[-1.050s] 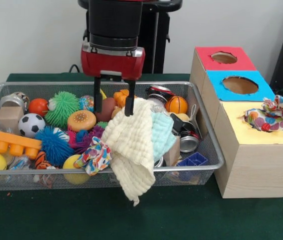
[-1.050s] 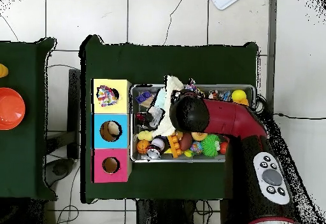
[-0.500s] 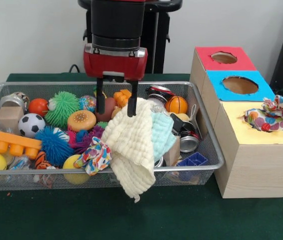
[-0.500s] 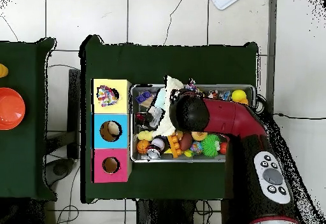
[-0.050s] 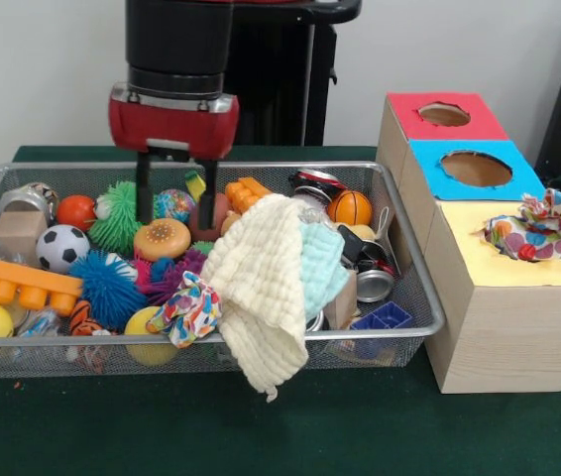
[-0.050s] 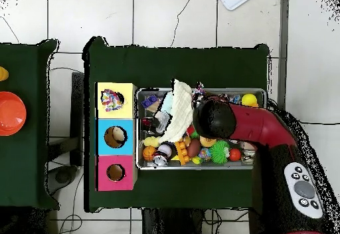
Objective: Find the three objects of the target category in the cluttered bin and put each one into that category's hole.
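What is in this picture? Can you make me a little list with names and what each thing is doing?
gripper: open, empty, above the toys
bin: wire basket full of toys
cream cloth: draped over the bin's front rim
patterned cloth: lying in the bin, beside the cream cloth
box: red, blue and yellow holes
yellow hole: a colourful cloth sticking out

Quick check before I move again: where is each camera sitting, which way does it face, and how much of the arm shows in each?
Front view: raised above the table, across from the robot, facing the wire bin and hole box; shows the arm's lower part and open gripper.
Overhead view: above, looking straight down at the bin; shows the red arm from above, gripper hidden.
Shared: the bin, the cream cloth over its rim, and the box.
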`<state>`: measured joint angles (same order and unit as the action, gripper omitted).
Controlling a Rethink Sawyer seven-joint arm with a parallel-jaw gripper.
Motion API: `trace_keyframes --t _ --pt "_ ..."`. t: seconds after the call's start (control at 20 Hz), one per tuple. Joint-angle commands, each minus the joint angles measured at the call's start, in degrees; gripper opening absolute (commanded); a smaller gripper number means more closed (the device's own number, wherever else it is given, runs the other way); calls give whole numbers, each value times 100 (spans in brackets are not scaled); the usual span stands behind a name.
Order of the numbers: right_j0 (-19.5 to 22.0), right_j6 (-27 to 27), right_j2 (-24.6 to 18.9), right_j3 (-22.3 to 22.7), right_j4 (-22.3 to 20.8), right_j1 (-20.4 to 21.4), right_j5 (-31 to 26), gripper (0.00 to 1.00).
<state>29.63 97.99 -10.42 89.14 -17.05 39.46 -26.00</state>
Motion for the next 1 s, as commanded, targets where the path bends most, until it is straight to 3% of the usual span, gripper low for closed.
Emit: trace_keyframes --t 0.05,0.45,0.75,1.0 --pt "193 -1068 -550 -574 -567 -432 -533 100" --pt "33 -412 -374 -643 -903 -729 -6 100" --pt "-118 -231 -411 -524 -717 -492 -492 100" --pt "-50 -166 -640 -239 -283 -286 -882 100"
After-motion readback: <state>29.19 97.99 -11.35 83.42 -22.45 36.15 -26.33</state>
